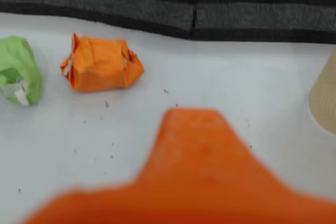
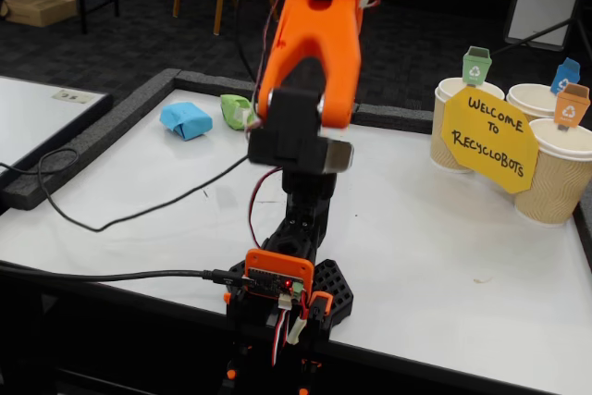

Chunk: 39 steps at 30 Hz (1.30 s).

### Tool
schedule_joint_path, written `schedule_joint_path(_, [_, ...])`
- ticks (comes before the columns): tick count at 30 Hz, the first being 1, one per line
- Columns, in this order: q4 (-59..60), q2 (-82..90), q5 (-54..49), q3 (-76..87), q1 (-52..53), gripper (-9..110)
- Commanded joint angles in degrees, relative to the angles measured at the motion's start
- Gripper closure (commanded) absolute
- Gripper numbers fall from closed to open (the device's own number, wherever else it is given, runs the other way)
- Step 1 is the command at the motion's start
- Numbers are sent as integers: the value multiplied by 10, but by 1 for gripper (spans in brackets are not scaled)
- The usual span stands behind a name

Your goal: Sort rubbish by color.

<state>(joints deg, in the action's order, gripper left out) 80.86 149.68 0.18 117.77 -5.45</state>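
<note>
In the wrist view a lime green paper wad [image 1: 18,72] lies on the white table [image 1: 210,82] just left of an orange paper wad [image 1: 101,63], the two close together but apart, with a tan paper cup [image 1: 324,100] well off to the orange wad's right. In the fixed view the green wad [image 2: 235,110] sits near a light blue wad [image 2: 186,120], partly behind the raised orange arm [image 2: 310,34]. Only a blurred orange piece of the gripper [image 1: 197,150] shows, above the table and well short of the orange wad, and whether its jaws are apart or together cannot be told.

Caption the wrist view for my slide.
Orange claw hovers over white table near crumpled orange paper wad and green paper wad.
</note>
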Motion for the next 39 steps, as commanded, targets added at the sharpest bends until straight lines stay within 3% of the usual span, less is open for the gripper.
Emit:
schedule_joint_path(1, [-25,-31,11,-85,16,95])
schedule_joint_path(9, [-15,-47,8,-95,-28,95])
schedule_joint_path(29, [46,-47,5,-106,-257,95])
schedule_joint_path(39, [52,-47,5,-144,-273,95])
